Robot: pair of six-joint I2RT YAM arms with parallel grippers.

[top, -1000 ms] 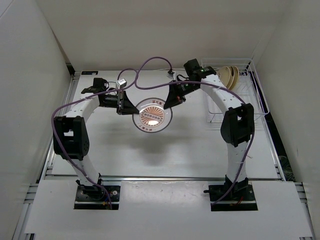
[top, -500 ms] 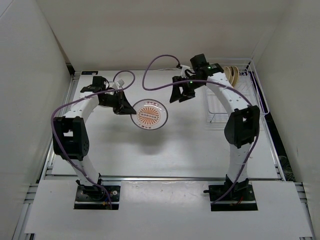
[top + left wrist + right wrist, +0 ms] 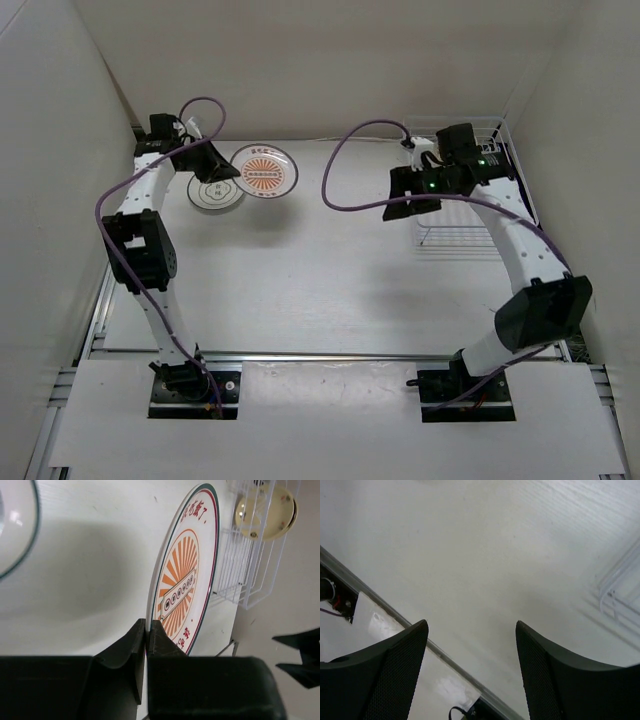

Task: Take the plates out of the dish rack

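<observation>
On my left wrist feed the left gripper [image 3: 146, 628] is clamped on the near rim of the sunburst plate [image 3: 186, 587], its two black fingers pressed together with the edge pinched between them. From the overhead camera that plate sits out at the far left of the table [image 3: 320, 280], held clear of the surface and throwing a soft shadow on it. Just beside it, nearer the left arm, lies the ringed plate [image 3: 217, 193], flat on the table; from above the two rims look nearly touching, though I cannot tell whether they actually meet. The dish rack [image 3: 455, 236] stands at the far right, well apart from both of those plates. Through the left wrist camera I can see at least two cream plates [image 3: 265, 512] standing on edge inside the rack's white wires. The right gripper [image 3: 470, 647] hangs over bare table just left of the rack, its fingers [image 3: 395, 670] spread wide with nothing between them. A corner of the rack's wire base shows at the right edge of that wrist view.
</observation>
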